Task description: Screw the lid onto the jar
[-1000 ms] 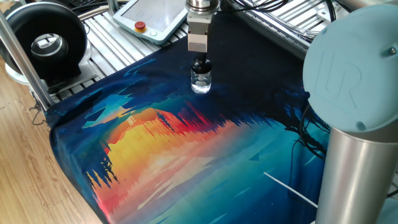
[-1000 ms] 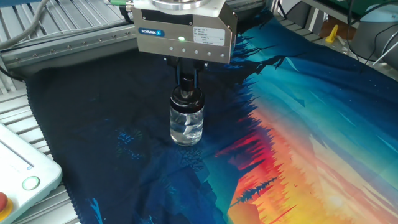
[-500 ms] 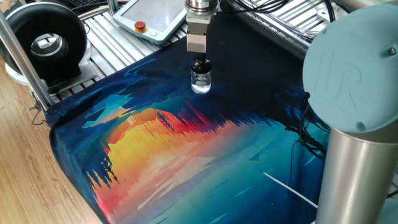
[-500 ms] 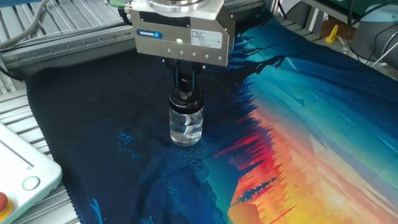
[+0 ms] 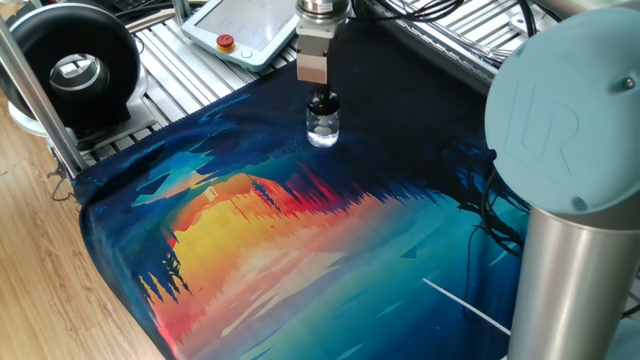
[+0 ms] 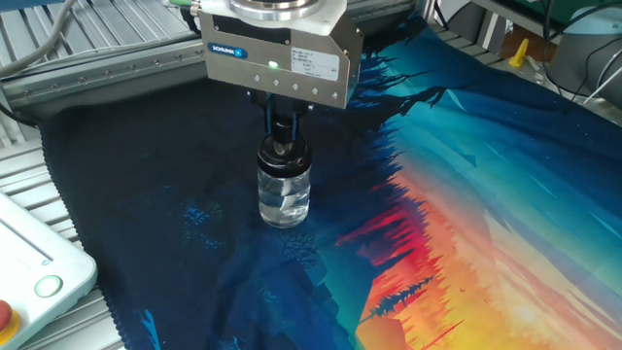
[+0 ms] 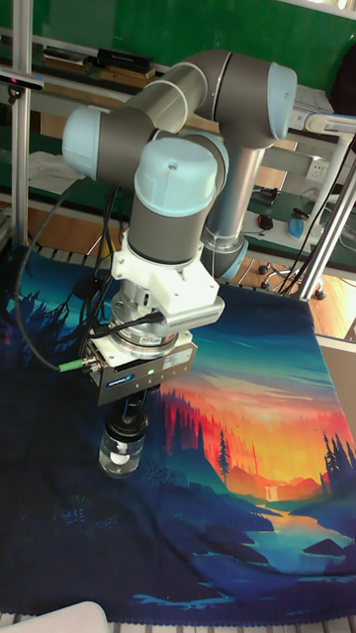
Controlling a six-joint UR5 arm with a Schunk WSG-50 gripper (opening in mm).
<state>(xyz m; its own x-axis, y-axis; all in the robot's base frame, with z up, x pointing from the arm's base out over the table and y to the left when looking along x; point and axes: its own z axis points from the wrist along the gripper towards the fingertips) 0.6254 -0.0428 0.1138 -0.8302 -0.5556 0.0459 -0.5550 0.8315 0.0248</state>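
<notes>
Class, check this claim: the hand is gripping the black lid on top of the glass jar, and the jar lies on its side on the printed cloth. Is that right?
Not quite. The jar stands upright on the cloth, as the other fixed view shows. The rest holds: the hand is gripping the black lid on top of the jar.

The hand (image 5: 321,95) hangs directly over the lid (image 5: 322,103) on the jar (image 5: 322,128).

Printed sunset-forest cloth (image 5: 270,240) covers my table, dark at the top, orange mid-frame. Upper left: big black ring-shaped device (image 5: 70,65) on the slatted metal; white pendant (image 5: 245,28) with red button (image 5: 227,42) beside it.
</notes>
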